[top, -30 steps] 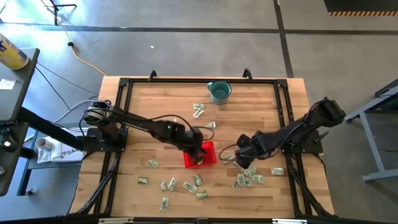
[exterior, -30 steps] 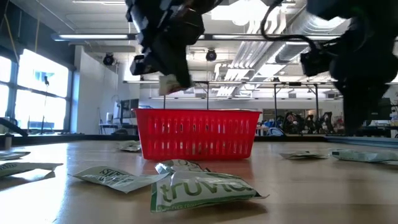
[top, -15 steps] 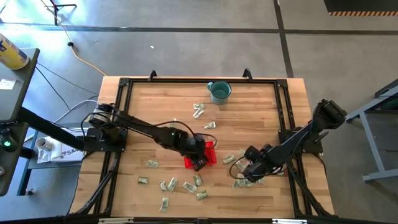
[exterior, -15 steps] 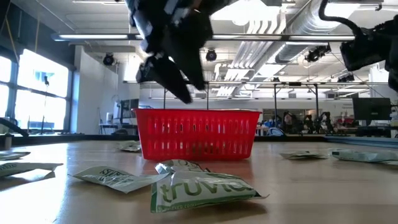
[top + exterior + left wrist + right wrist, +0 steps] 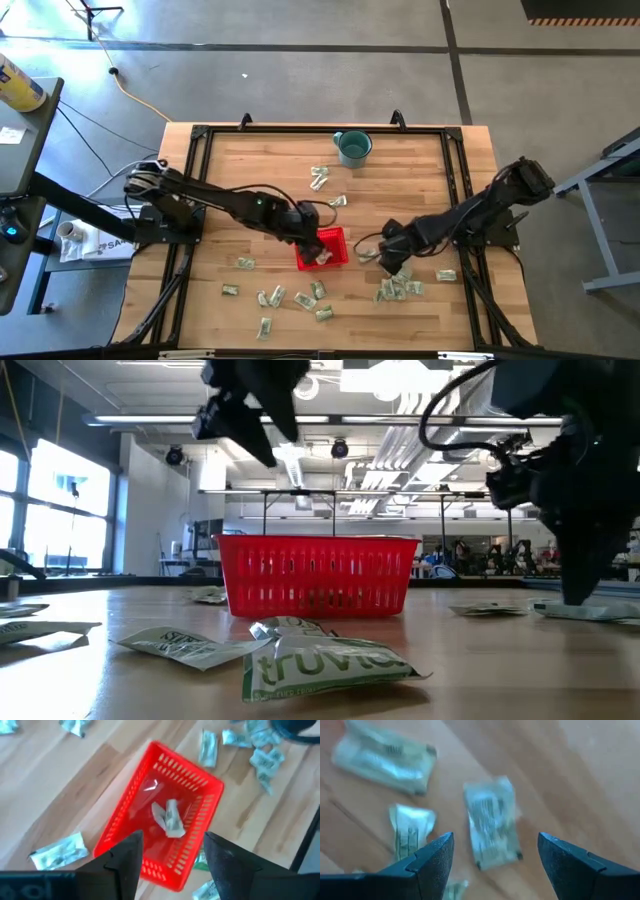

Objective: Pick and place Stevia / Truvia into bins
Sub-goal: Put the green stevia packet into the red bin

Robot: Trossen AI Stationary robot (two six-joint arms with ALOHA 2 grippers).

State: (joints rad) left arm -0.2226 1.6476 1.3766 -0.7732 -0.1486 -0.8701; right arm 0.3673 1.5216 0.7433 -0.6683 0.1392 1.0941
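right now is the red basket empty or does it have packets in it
Not empty: the left wrist view shows packets lying on the floor of the red basket.

You've got even overhead light, soft shadows; low view backlit by windows point(image 5: 60, 490), arms silhouetted; right wrist view motion-blurred on packets point(image 5: 492, 822)

In the low view both hands are cut off by the top edge, the red basket point(image 5: 318, 574) hides its packets behind mesh walls, and below the right hand point(image 5: 492, 857) the nearest packet's point(image 5: 492, 822) print is blurred.
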